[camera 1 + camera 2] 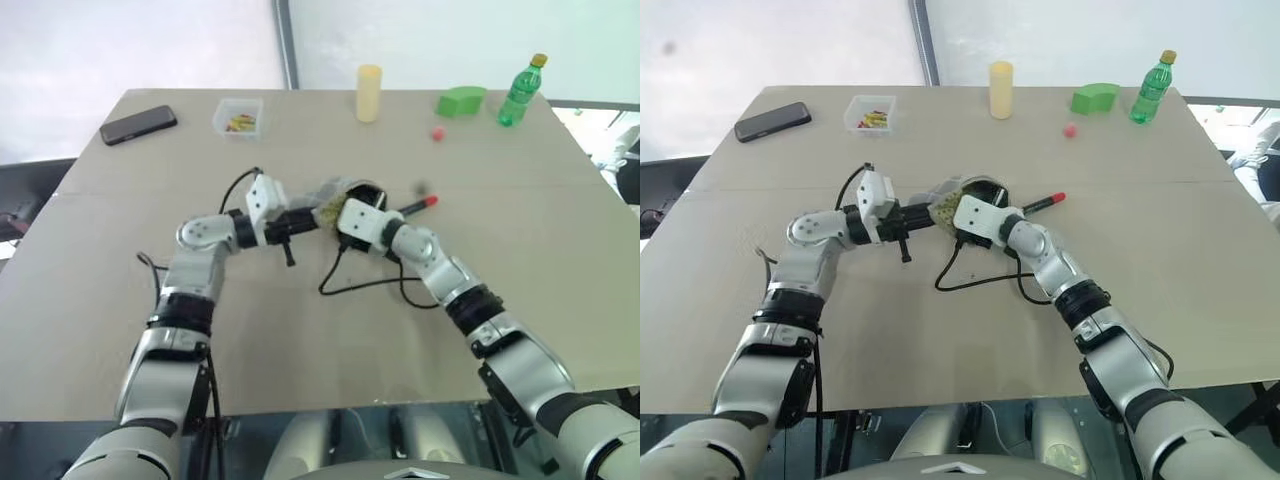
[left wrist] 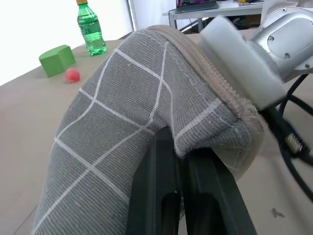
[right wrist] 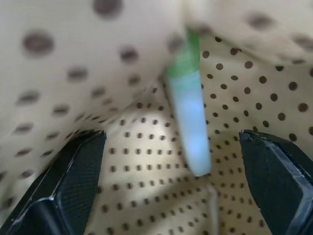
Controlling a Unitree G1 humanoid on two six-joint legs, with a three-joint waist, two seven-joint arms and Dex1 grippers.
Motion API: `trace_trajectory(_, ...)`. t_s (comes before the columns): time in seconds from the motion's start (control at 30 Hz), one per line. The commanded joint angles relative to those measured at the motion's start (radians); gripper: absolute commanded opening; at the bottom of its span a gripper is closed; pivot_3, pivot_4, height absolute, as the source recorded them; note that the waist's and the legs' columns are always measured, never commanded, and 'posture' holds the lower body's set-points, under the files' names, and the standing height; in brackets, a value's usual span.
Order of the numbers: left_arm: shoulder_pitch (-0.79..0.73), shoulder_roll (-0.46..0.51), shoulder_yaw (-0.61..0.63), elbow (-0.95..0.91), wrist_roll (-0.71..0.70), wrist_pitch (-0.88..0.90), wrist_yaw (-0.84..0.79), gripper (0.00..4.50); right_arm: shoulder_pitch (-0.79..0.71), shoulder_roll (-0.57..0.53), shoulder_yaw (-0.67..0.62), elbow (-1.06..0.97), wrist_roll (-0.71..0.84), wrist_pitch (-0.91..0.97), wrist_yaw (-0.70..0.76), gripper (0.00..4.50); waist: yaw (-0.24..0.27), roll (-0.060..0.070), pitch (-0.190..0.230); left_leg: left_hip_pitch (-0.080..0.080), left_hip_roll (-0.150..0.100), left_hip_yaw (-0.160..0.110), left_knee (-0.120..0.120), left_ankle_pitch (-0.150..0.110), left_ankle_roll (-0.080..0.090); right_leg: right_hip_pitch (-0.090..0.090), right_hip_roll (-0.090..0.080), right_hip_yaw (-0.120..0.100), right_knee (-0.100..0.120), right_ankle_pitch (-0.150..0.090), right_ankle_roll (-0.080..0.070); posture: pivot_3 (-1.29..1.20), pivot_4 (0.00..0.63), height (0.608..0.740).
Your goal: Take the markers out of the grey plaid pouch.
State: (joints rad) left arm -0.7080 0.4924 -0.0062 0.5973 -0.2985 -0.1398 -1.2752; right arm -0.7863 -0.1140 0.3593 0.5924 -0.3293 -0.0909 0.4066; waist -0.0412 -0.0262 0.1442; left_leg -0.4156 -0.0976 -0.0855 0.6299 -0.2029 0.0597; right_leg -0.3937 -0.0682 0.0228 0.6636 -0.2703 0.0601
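A plain beige table [image 1: 560, 300] is set up as the work surface, with a faint seam seen running across it from side to side. Beyond its far edge, big pale wall panels or windows are lit pretty bright and are split by a dark vertical post [image 1: 287, 45] near the middle. In the left wrist view another desk [image 2: 215, 9] with some gear on it can be made out further back in the room, too blurry to be identified.

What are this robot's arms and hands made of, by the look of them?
Silvery-grey metal-looking shells with black joint bands. Each wrist bears a white boxy block. The left gripper and right gripper each have two flat black fingers. Thin black cables loop from the wrists.
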Motion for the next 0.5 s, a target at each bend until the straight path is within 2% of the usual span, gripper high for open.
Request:
trace_trajectory(0.03, -0.049, 0.024, 0.031, 0.088, -0.017, -0.027, -0.069, 0.0, 0.015, 0.01, -0.037, -0.095, 0.062, 0.051, 0.043, 4.45, 0.0, 0.0, 0.0, 0.0, 0.0, 0.0, 0.0, 0.0, 0.0, 0.0, 0.0, 0.0, 0.0, 0.0, 0.0, 0.0, 0.15, 0.74)
trace_trajectory(0.1, -0.067, 0.031, 0.032, 0.134, -0.019, -0.012, -0.111, 0.0, 0.028, 0.012, -0.044, -0.134, 0.062, 0.048, 0.016, 4.45, 0.001, 0.0, 0.0, 0.0, 0.0, 0.0, 0.0, 0.0, 0.0, 0.0, 0.0, -0.001, 0.0, 0.0, 0.0, 0.0, 0.15, 0.74)
trace_trajectory(0.23, -0.107, 0.036, 0.03, 0.23, 0.002, -0.031, -0.143, 0.0, 0.023, 0.051, -0.072, -0.172, 0.131, 0.166, 0.056, 4.45, 0.001, 0.0, 0.0, -0.001, 0.0, 0.0, 0.0, 0.0, 0.0, 0.0, -0.001, -0.001, 0.0, 0.0, 0.0, 0.0, 0.15, 0.74)
trace_trajectory(0.33, -0.133, 0.035, 0.032, 0.286, 0.008, -0.029, -0.156, 0.0, 0.003, 0.062, -0.053, -0.171, 0.087, 0.191, 0.005, 4.45, 0.0, 0.0, 0.0, 0.0, 0.0, -0.001, 0.0, 0.0, 0.0, 0.0, -0.002, -0.001, 0.001, 0.0, 0.0, 0.0, 0.15, 0.74)
trace_trajectory(0.43, -0.155, 0.036, 0.03, 0.326, 0.012, -0.025, -0.177, 0.0, -0.039, 0.047, 0.005, -0.103, 0.021, 0.086, -0.011, 4.45, 0.0, 0.0, 0.0, 0.0, 0.0, -0.001, 0.0, 0.0, 0.0, -0.001, -0.001, -0.001, 0.001, 0.0, 0.0, 0.0, 0.15, 0.74)
trace_trajectory(0.5, -0.167, 0.035, 0.03, 0.343, 0.014, -0.03, -0.188, 0.0, -0.077, 0.026, 0.068, -0.038, -0.077, 0.017, -0.082, 4.45, -0.001, 0.0, 0.0, 0.0, -0.001, 0.0, 0.0, 0.0, 0.0, -0.001, -0.001, -0.001, 0.0, 0.0, 0.0, 0.0, 0.15, 0.74)
